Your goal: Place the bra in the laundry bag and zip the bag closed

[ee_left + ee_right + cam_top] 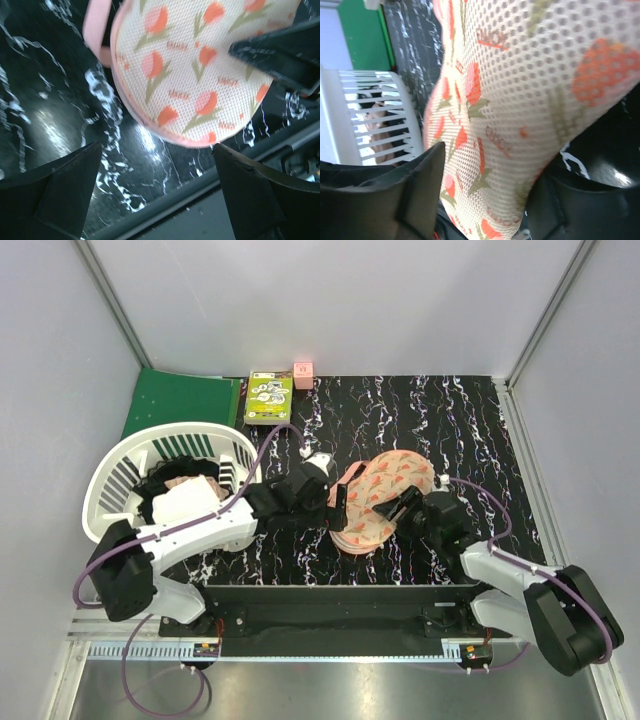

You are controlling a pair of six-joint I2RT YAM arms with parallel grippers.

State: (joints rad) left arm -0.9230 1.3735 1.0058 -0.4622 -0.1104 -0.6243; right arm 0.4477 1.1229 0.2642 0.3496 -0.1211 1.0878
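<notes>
Left gripper spread, empty, just short of the laundry bag; my right gripper straddles it, likely steadying. Whether pinching, I cannot tell.

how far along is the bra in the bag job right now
Done: nothing certain. The laundry bag lies printed side up, its zip not visible, and a pinkish cloth in the basket may be the bra, so loading looks undone. In hand: the right gripper straddles the bag's edge, grip unclear; the left gripper hovers open beside it. Left: bra in, then zip.
</notes>
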